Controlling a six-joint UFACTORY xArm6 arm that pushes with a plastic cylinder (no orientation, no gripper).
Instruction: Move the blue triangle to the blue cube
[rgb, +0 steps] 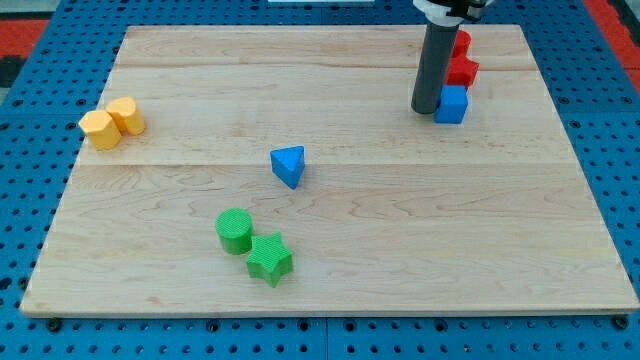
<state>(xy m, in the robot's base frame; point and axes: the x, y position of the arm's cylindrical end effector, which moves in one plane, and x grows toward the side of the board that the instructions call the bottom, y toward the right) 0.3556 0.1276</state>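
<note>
The blue triangle lies near the middle of the wooden board. The blue cube sits at the view's upper right. My tip rests on the board just left of the blue cube, touching or nearly touching it, and far to the upper right of the blue triangle. The dark rod hides part of the cube's left side.
Two red blocks stand right behind the blue cube. A green cylinder and a green star sit below the triangle. Two yellow blocks lie at the view's left edge.
</note>
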